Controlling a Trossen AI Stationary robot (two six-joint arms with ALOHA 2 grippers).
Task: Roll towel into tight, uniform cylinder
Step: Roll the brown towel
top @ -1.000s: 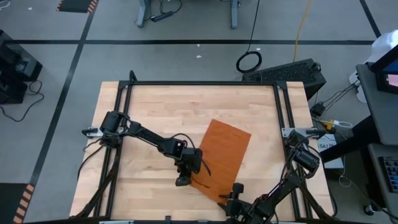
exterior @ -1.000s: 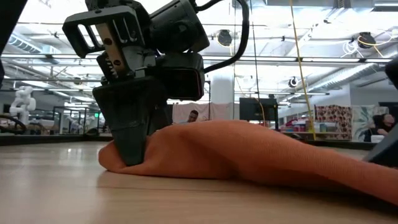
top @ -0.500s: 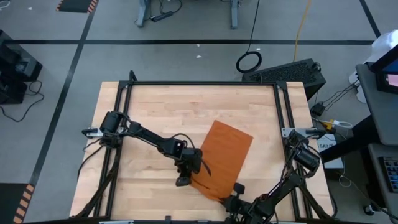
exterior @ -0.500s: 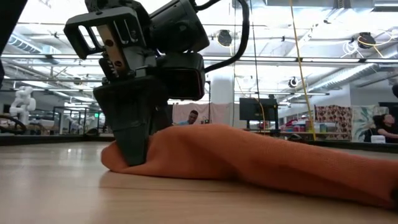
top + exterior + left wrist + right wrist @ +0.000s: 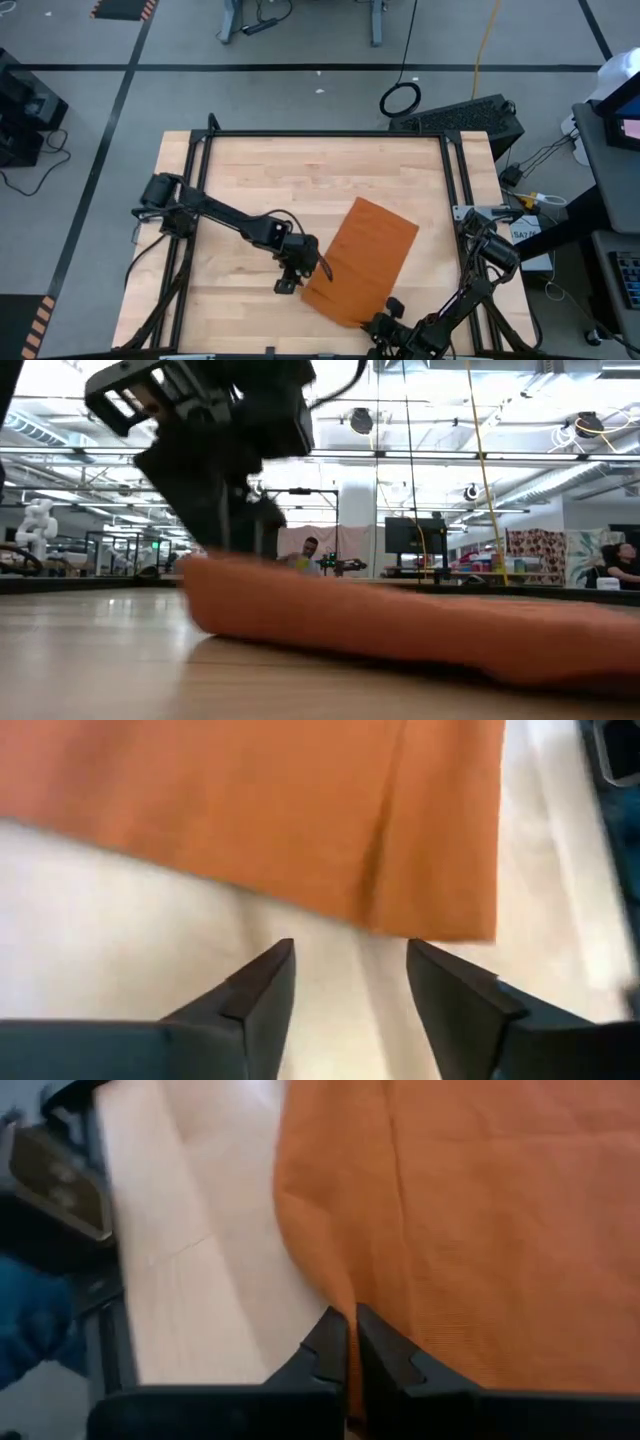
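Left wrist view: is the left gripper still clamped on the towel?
No. The left gripper has its fingers apart over bare wood, just short of the towel edge.

Grey floor [image 5: 300,95] around the table, crossed by dark tape lines [image 5: 300,67]; orange-and-black hazard striping [image 5: 120,8] at the upper left edge and again at lower left [image 5: 38,325]. A coiled black cable [image 5: 400,99] lies on the floor past the table's far side, a yellow cable [image 5: 486,35] running up beside it. Metal legs of a stand [image 5: 300,20] at the top. Dark equipment [image 5: 28,110] at left; a black case [image 5: 470,118] by the table's far right corner.

Low view: open workshop hall, white ceiling beams with strip lights [image 5: 480,430], a white column [image 5: 357,520], a dark monitor [image 5: 408,536], a patterned panel [image 5: 535,555]. A person [image 5: 309,548] sits in the distance.
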